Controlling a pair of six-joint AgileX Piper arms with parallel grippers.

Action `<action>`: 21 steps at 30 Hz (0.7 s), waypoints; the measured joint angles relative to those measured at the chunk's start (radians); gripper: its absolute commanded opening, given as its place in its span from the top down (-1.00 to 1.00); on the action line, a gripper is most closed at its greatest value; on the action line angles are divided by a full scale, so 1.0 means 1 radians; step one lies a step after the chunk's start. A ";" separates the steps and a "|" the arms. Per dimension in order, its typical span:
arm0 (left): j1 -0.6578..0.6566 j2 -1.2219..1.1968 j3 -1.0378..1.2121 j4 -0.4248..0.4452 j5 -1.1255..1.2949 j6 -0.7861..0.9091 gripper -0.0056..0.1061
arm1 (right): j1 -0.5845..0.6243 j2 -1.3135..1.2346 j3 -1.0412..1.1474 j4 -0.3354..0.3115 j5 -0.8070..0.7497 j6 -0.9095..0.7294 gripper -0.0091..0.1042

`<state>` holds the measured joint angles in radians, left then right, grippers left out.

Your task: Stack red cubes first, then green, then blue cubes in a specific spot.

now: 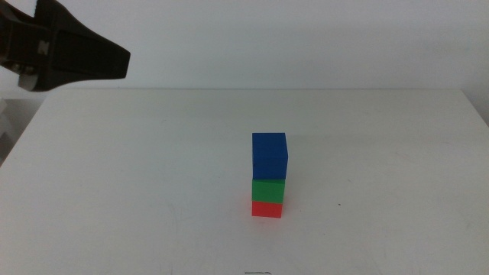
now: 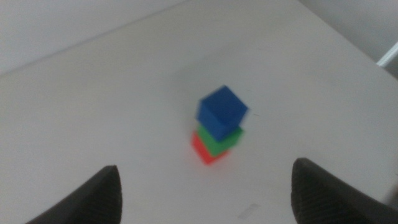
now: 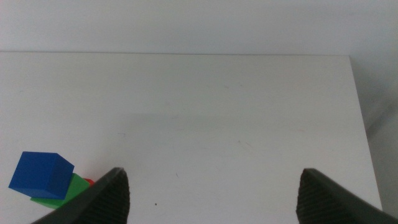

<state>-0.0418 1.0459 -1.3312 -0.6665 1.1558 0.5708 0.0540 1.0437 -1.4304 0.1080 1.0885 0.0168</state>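
Left gripper (image 2: 205, 186): jaws spread wide with nothing between them; in the middle view it hangs at the upper left (image 1: 76, 53), above the table's far left corner, well apart from the cubes.
Right gripper (image 3: 214, 193): jaws spread wide, holding nothing; it does not show in the middle view.
Red cube (image 1: 267, 208): bottom of the stack, resting on the table, only a thin band of it visible in the middle view.
Green cube (image 1: 268, 189): sits directly on the red cube, edges roughly in line with it.
Blue cube (image 1: 270, 155): top of the stack, resting on the green cube; in the left wrist view (image 2: 221, 111) it looks turned a little against the two below.
Stack position: slightly right of the table's centre in the middle view, toward the near edge; from the left gripper it lies at about 4 o'clock in that view.
Table (image 1: 137, 176): plain white matte top; a tiny dark speck at about 3 o'clock from the stack, near it.
In the way: nothing stands between either gripper and the stack.
Right wrist view: the stack shows just beside one jaw, partly cut off by it.
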 measured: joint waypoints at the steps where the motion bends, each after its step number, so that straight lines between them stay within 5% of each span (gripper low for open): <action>1: 0.000 0.000 0.000 0.015 -0.013 -0.004 -0.75 | 0.000 0.000 0.000 0.000 0.000 0.000 -0.72; 12: 0.002 -0.145 0.098 0.633 -0.515 -0.463 -0.75 | -0.001 0.000 0.000 0.005 0.000 -0.002 -0.72; 21: 0.002 -0.158 0.141 0.759 -0.579 -0.627 -0.75 | -0.001 0.000 0.000 0.007 0.000 -0.002 -0.72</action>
<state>-0.0396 0.8874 -1.1906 0.0920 0.5765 -0.0565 0.0532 1.0437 -1.4301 0.1147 1.0885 0.0145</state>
